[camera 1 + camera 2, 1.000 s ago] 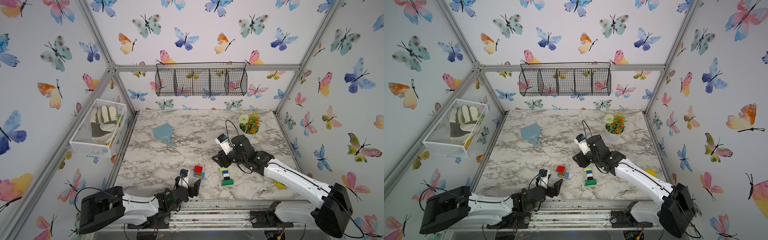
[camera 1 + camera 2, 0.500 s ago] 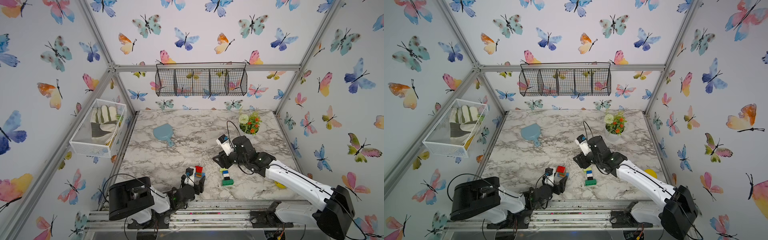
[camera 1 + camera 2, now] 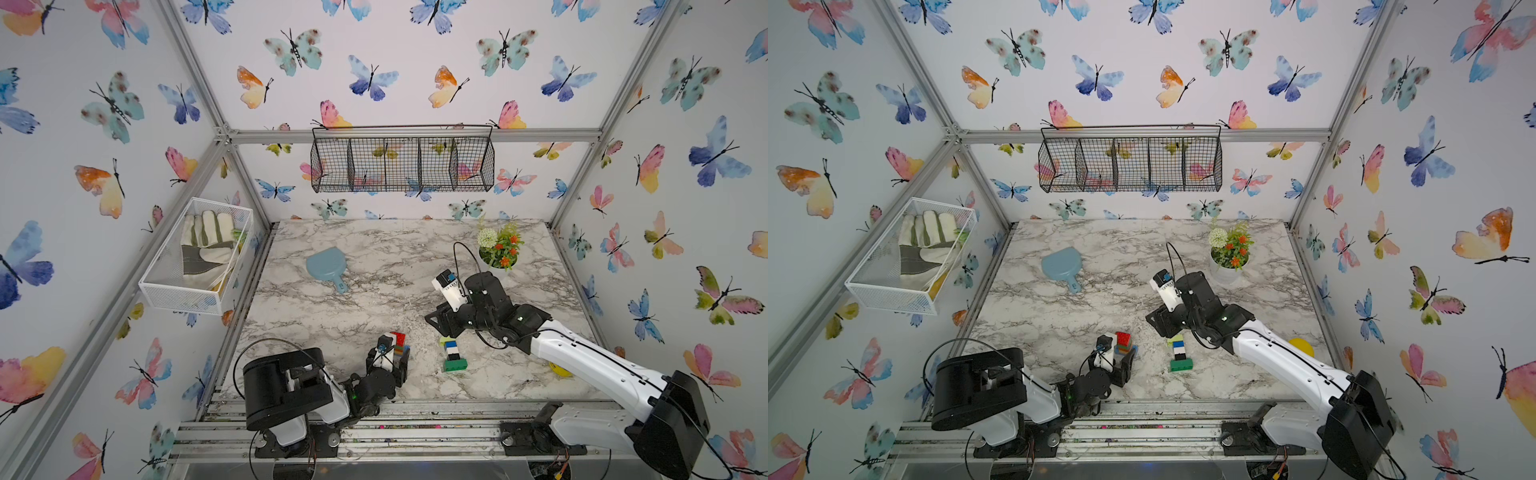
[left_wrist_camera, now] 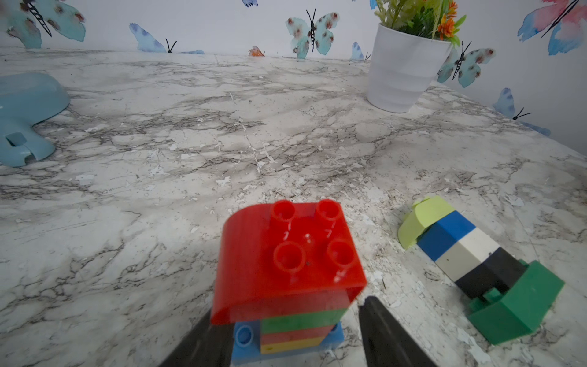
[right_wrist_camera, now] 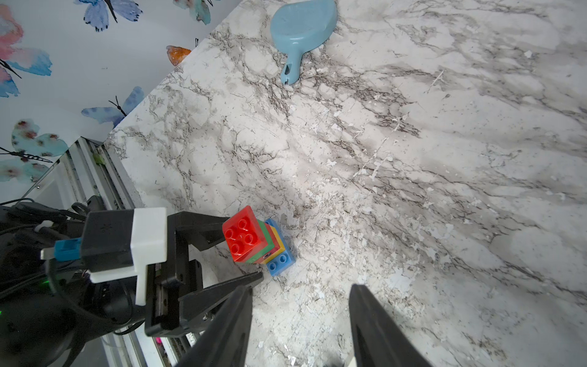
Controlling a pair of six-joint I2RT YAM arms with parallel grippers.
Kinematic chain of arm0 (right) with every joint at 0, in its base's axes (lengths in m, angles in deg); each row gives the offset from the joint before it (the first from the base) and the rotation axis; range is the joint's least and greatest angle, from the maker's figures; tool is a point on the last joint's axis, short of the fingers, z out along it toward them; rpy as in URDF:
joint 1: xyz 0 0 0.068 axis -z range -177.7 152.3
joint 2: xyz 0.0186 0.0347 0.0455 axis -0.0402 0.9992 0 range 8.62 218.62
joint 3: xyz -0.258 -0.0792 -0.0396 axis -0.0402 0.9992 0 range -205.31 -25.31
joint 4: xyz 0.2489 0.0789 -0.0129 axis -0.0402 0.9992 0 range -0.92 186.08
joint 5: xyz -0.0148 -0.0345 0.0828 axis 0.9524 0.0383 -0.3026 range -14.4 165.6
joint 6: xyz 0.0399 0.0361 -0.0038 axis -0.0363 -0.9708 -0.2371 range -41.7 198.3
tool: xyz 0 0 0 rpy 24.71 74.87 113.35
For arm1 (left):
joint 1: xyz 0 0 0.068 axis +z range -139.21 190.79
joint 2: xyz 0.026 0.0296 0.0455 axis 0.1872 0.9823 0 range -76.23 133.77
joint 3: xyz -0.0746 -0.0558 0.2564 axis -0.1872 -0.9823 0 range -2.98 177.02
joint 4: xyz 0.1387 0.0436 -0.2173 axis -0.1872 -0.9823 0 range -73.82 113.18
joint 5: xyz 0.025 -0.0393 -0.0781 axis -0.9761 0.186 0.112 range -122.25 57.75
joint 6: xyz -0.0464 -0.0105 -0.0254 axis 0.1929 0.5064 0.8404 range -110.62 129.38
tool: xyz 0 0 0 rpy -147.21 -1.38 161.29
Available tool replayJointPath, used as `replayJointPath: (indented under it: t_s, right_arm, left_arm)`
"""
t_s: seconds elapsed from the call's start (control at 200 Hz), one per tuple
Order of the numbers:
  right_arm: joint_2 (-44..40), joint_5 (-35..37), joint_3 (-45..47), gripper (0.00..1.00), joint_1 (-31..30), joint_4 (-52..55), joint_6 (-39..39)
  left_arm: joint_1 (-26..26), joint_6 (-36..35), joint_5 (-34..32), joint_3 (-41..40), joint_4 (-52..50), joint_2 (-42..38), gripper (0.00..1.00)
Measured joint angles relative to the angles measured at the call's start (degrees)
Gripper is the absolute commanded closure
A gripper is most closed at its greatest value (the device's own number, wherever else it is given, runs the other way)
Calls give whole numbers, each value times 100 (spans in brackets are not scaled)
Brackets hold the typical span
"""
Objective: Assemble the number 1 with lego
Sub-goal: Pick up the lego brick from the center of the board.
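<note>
A standing lego stack (image 4: 286, 263), red on top, then green, red, yellow and a blue base, stands near the table's front edge; it also shows in a top view (image 3: 398, 343). My left gripper (image 4: 286, 333) is open and straddles the stack. One finger is close to its red top brick while the other finger (image 5: 254, 278) stands apart from it. A lying lego row (image 3: 451, 353) of lime, blue, white, black and green bricks rests to the right of the stack. My right gripper (image 5: 301, 287) hovers open and empty just behind that row (image 3: 1179, 351).
A pale blue scoop (image 3: 326, 266) lies at the middle left of the marble table. A white flower pot (image 3: 496, 253) stands at the back right, and a yellow object (image 3: 1300, 345) lies by the right arm. A white basket with gloves (image 3: 195, 257) hangs on the left wall.
My left gripper has moved forward to the stack and its jaws have narrowed around it. The right arm has barely moved.
</note>
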Motion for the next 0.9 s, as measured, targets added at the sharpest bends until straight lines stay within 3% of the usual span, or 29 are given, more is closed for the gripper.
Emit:
replayJointPath:
  t_s: [0.451,0.706,0.821,0.901]
  right_arm:
    - [0,-79,2,48,9,0,-11]
    - [0,-116,2,48,9,2,-9]
    - [0,-109,2,48,9,17,-9]
    - [0,-79,-4,49,35,44,-35]
  left_arm:
    - [192,-258,24,94,535,459,50]
    - [278,-339,24,201,675,564,64]
    - [280,-358,39,280,481,483,71]
    - [280,-330,48,393,-219,98,75]
